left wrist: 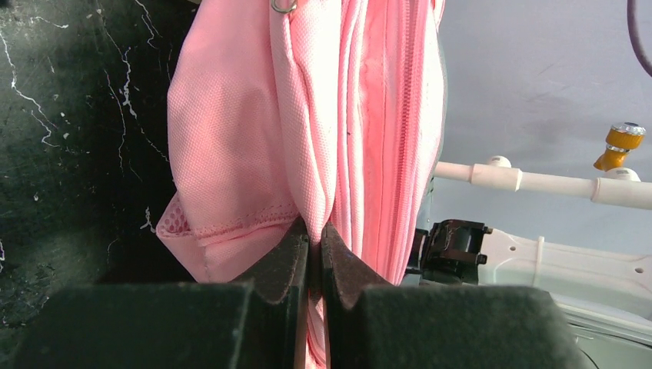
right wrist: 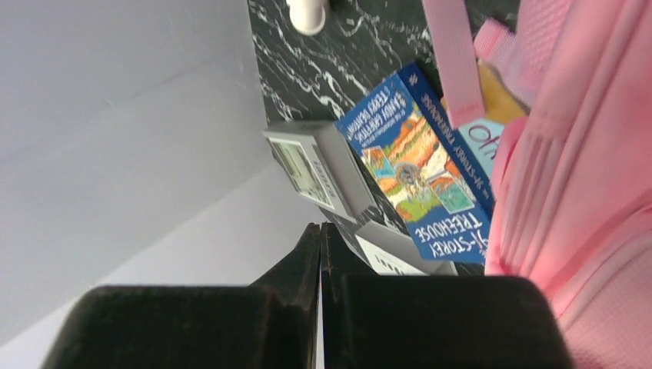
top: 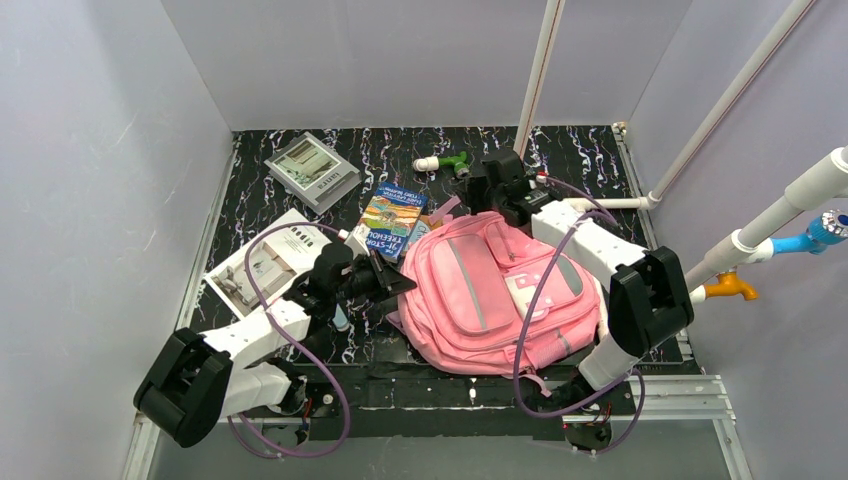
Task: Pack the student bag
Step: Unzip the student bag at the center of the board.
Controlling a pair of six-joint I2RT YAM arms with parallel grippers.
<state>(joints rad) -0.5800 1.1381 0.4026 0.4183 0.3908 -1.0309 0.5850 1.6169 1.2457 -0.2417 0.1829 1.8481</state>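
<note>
The student bag [top: 480, 300] lies front-up on the black marbled table [top: 250, 200], filling the side from 3 to 5 o'clock, with its top end pointing toward 9 to 10. My left claw [left wrist: 315, 231] is clamped narrow on a fold of the bag's pink fabric at its 9 o'clock edge, just beside a zip line that runs up the cloth. I judge that I hold here because the bag is soft: a pinch next to the zip anchors it and can lift one lip, so the mouth can be worked open without the whole bag sliding. My right claw [right wrist: 321, 231] sits at the bag's 12 o'clock end with its fingers pressed flat together and nothing between them. Closed like that, it looks posed to nudge or hook something near that end, though I cannot tell whether it touches the bag. The things to be packed lie outside the bag: the Treehouse book [top: 392, 220] touching the bag's 11 o'clock corner, a grey booklet [top: 312, 172] farther out at 10, and a thick white book [top: 262, 262] at 9. So packing looks barely begun.
</note>
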